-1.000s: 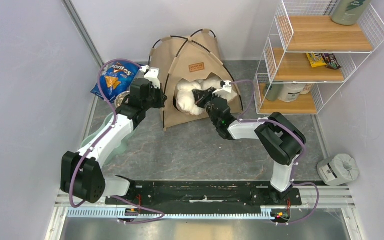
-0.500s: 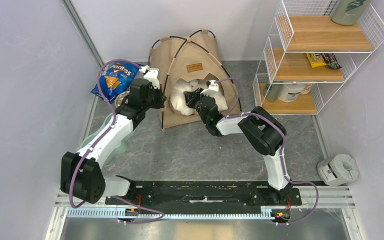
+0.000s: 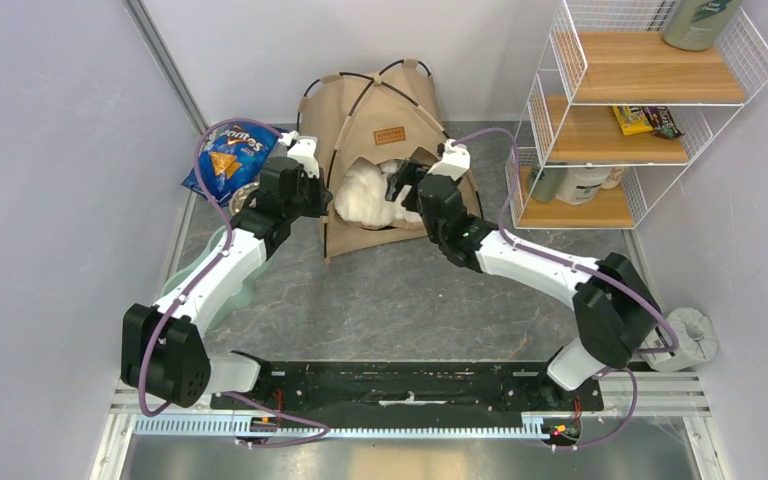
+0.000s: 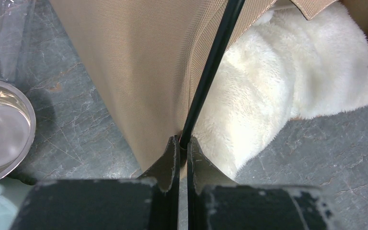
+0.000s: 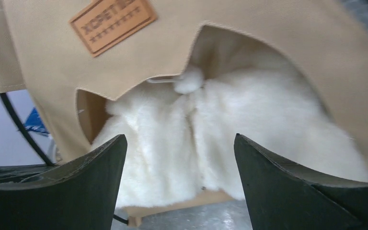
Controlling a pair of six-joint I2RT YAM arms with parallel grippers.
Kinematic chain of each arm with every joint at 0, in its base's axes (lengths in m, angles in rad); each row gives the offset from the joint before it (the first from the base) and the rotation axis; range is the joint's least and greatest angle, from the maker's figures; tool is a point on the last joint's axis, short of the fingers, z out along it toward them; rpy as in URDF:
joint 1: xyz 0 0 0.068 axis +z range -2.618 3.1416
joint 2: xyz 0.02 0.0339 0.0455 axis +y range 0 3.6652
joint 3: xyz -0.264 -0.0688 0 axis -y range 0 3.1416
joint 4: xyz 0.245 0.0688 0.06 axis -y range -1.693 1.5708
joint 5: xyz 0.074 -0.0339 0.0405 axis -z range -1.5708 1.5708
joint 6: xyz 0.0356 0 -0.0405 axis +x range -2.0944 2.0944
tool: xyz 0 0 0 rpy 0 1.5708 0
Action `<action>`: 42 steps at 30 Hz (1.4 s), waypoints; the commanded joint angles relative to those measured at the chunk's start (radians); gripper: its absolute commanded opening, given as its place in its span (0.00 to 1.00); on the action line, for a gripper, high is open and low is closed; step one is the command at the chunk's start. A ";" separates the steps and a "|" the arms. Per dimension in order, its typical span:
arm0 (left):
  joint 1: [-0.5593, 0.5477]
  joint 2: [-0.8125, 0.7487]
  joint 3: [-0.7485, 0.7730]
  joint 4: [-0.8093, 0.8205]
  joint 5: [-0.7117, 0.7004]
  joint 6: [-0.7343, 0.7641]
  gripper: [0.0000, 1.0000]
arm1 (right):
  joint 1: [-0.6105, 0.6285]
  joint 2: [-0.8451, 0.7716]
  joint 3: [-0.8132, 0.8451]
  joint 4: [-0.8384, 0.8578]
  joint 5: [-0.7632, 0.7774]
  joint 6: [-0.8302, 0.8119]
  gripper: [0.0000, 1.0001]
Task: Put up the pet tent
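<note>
Pet tent (image 3: 380, 110), tan canvas on crossed black poles, standing at the far middle of the tabletop (image 3: 400, 300) between a blue chip bag (image 3: 228, 155) and a wire shelf (image 3: 650, 65), with a fluffy white pillow (image 3: 370, 195) filling its arched doorway. The left tool (image 4: 182, 143) is clamped tight on the black pole (image 4: 211, 72) at the tent's front left corner, well above the tabletop. The right tool (image 5: 180, 139) faces the doorway beneath the brown label (image 5: 112, 21), its jaws spread wide and holding nothing.
</note>
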 commanded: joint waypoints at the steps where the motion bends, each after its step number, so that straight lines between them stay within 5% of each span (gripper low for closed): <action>1: 0.000 0.002 0.017 -0.055 -0.014 -0.059 0.02 | -0.002 -0.057 -0.009 -0.277 0.176 -0.007 0.90; 6: 0.000 0.004 0.017 -0.054 -0.014 -0.062 0.02 | -0.005 0.030 0.050 -0.412 0.231 0.086 0.94; 11: 0.000 0.010 0.023 -0.062 -0.024 -0.052 0.02 | -0.010 0.191 0.120 -0.366 0.241 0.106 0.95; 13: 0.000 0.012 0.025 -0.067 -0.033 -0.045 0.02 | -0.011 0.237 0.132 -0.292 0.266 0.068 0.79; 17: 0.001 0.009 0.028 -0.071 -0.040 -0.033 0.02 | -0.008 0.266 0.125 -0.100 0.386 -0.071 0.12; 19: 0.001 0.010 0.029 -0.072 -0.035 -0.032 0.02 | -0.005 0.264 0.105 0.068 0.409 -0.230 0.00; 24: 0.000 0.009 0.020 -0.069 -0.037 -0.032 0.02 | 0.003 0.285 0.082 0.489 0.345 -0.629 0.00; 29: 0.000 0.019 0.020 -0.066 -0.028 -0.036 0.02 | -0.002 0.392 0.157 0.621 0.352 -0.840 0.00; 37: 0.000 0.010 0.021 -0.066 -0.022 -0.038 0.02 | -0.017 0.494 0.187 0.457 0.364 -0.730 0.00; 42: 0.001 0.007 0.022 -0.063 -0.013 -0.044 0.02 | -0.015 0.417 0.137 0.302 0.363 -0.565 0.27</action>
